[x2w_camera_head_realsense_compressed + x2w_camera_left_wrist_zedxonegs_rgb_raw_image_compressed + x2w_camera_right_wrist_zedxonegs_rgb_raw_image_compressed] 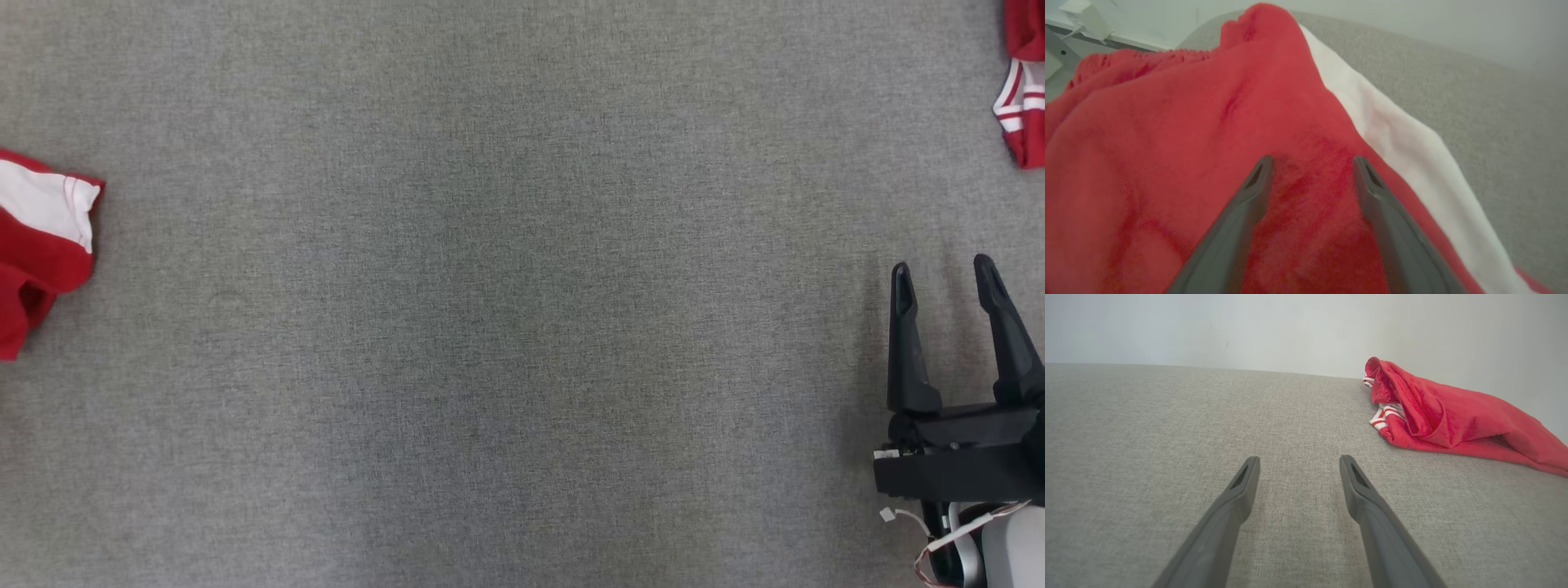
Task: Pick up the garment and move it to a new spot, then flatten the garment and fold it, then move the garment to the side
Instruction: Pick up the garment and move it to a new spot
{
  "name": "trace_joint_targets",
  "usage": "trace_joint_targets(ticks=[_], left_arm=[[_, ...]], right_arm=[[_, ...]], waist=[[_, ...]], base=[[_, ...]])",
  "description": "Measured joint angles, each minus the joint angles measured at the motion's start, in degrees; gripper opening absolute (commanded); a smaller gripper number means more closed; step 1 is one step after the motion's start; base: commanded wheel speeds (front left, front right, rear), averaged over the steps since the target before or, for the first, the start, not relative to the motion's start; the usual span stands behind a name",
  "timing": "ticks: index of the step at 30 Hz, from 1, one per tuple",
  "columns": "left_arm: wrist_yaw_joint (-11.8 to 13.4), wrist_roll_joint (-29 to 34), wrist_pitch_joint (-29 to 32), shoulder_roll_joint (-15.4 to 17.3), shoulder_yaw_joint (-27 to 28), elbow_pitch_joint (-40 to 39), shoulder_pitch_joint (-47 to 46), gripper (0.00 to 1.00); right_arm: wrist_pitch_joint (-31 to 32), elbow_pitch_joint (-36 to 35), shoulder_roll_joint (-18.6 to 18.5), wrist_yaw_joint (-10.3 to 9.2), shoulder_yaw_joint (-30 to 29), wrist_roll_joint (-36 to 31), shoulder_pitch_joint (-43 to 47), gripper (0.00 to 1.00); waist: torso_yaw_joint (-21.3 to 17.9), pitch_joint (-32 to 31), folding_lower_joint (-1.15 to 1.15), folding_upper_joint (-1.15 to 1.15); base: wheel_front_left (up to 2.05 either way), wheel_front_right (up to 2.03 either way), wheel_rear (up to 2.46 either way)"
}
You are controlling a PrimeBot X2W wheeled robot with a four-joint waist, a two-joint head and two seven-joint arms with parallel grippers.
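The red garment (41,245) lies crumpled at the far left edge of the grey surface (522,343), partly out of the head view. Its white band (1392,134) runs along one side. The left gripper (1313,163) is right over the red cloth with its two fingers apart and nothing between them. The wrist picture is soft there, so I cannot tell if the tips already touch the cloth.

The right gripper (942,271) is at the lower right, low over bare surface, its fingers also apart and empty. A second red piece (1024,90) with thin white stripes lies bunched at the far right corner, well apart from both grippers.

In my judgement the task is near its beginning. The garment is not lifted, not flattened and not folded, and the middle of the surface waits for it. Picking up, moving, spreading, folding and putting aside all seem to be left.
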Motion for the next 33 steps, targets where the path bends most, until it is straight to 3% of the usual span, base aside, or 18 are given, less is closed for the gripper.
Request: trace_joint_targets(ticks=[7, 8, 9, 10, 22, 33], left_arm=[[-0.1, -3.2, 5.5, 0.3, -3.1, 5.1, -1.8, 1.0], [-0.1, -3.2, 5.5, 0.3, -3.1, 5.1, -1.8, 0.73], [-0.1, -3.4, 5.6, 0.4, -3.4, 5.3, -1.9, 0.23], [-0.1, -3.6, 5.4, 0.5, -3.9, 5.4, -1.9, 0.0], [0.0, -4.2, -5.9, 1.4, -9.9, 4.6, -2.3, 0.0], [0.0, -6.4, -10.6, 1.3, -16.5, -6.2, -7.4, 0.0]], right_arm=[[1.1, -1.0, -0.4, 0.0, 0.4, -0.5, -0.9, 1.0], [1.1, -1.0, -0.4, 0.0, 0.4, -0.5, -0.9, 1.0], [1.3, -1.0, -0.4, 0.0, 0.4, -0.5, -1.0, 1.0], [1.4, -1.0, -0.5, 0.0, 0.5, -0.5, -1.1, 1.0], [1.4, 1.2, -0.2, 0.0, 1.1, -0.2, -0.5, 1.0], [-0.1, 6.6, 1.6, 0.0, 2.4, 1.6, 0.8, 1.0]], waist=[[0.3, 0.2, -0.03, -0.02], [0.3, 0.2, -0.03, -0.02], [0.3, 0.1, -0.02, -0.02], [0.3, 0.0, -0.02, -0.01], [0.6, -4.0, -0.01, -0.01], [1.2, -11.8, -0.02, -0.01]], base=[[0.0, 0.0, 0.0], [0.0, 0.0, 0.0], [0.0, 0.0, 0.0], [0.0, 0.0, 0.0], [0.0, 0.0, 0.0], [0.0, 0.0, 0.0]])
